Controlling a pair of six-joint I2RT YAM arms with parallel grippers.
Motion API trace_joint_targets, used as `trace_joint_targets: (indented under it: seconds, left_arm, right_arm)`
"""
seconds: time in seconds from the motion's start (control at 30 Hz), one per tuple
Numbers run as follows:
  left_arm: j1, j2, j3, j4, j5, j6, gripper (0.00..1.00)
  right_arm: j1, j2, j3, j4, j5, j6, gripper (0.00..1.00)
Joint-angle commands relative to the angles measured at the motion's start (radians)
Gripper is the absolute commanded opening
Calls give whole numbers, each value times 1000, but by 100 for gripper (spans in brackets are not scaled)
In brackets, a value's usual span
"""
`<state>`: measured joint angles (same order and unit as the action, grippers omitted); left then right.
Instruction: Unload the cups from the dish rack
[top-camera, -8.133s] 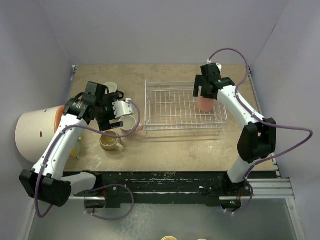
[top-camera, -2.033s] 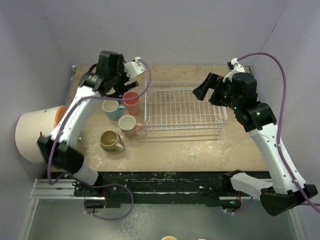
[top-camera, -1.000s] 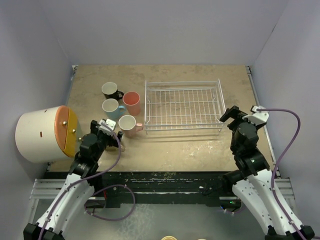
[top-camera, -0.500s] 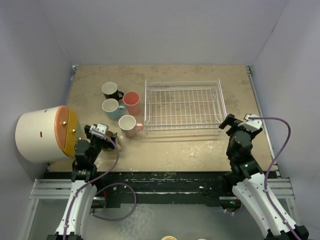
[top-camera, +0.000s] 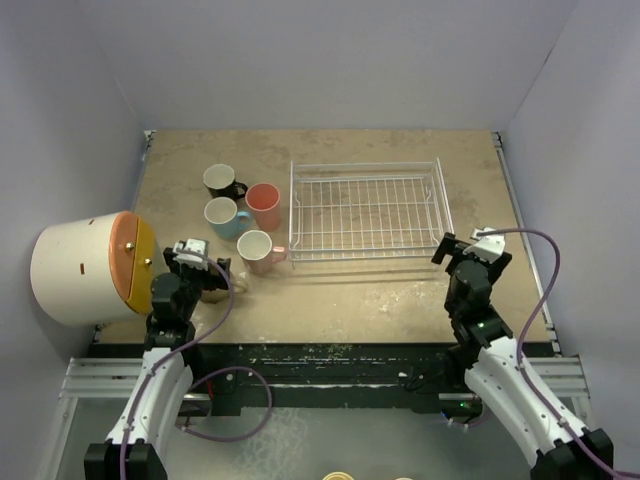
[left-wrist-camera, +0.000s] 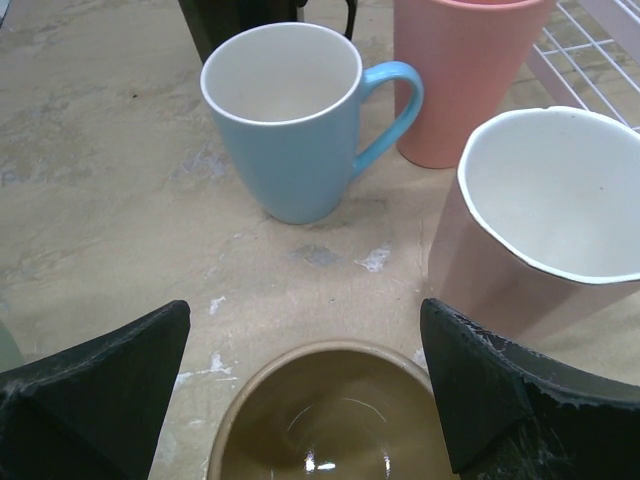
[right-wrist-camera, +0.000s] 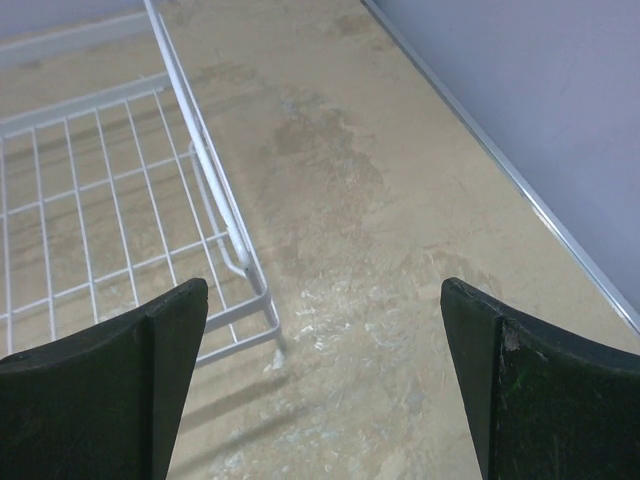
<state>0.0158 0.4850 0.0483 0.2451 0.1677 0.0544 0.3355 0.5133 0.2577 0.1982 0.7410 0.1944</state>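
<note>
The dish rack (top-camera: 365, 210) is a white wire basket at mid table and holds no cups; its right end shows in the right wrist view (right-wrist-camera: 120, 200). The black mug (top-camera: 222, 181), coral tumbler (top-camera: 263, 206), light blue mug (top-camera: 222, 214) and pale pink mug (top-camera: 256, 250) stand upright on the table left of it. My left gripper (top-camera: 203, 270) is open and empty, low over the tan mug (left-wrist-camera: 330, 420), with the blue mug (left-wrist-camera: 285, 120), tumbler (left-wrist-camera: 465, 70) and pink mug (left-wrist-camera: 540, 220) ahead. My right gripper (top-camera: 465, 248) is open and empty by the rack's near right corner.
A big white cylinder with an orange face (top-camera: 85, 268) lies at the left table edge, close to my left arm. Pale grey walls close in the table at the back and both sides. A metal rail (top-camera: 330, 365) runs along the near edge.
The coral tumbler has gone from the rack, where my right gripper was on it, to the table on the left. Both arms have drawn back low towards the near edge.
</note>
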Motion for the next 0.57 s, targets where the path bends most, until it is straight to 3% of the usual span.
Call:
trace_joint_targets:
  seconds: [0.0,0.3,0.53]
  left_arm:
    - [7,-24,5,0,-66,-18,99]
    - [7,-13,7,5,-57,-15,99]
    - [7,4,11,11,-65,-13,99]
  right_arm:
    - [0,77,-31,159,23,-39,100]
    - [0,248,-59,294,-17,-67,100]
    - [0,280,-51,305,-35,-75,100]
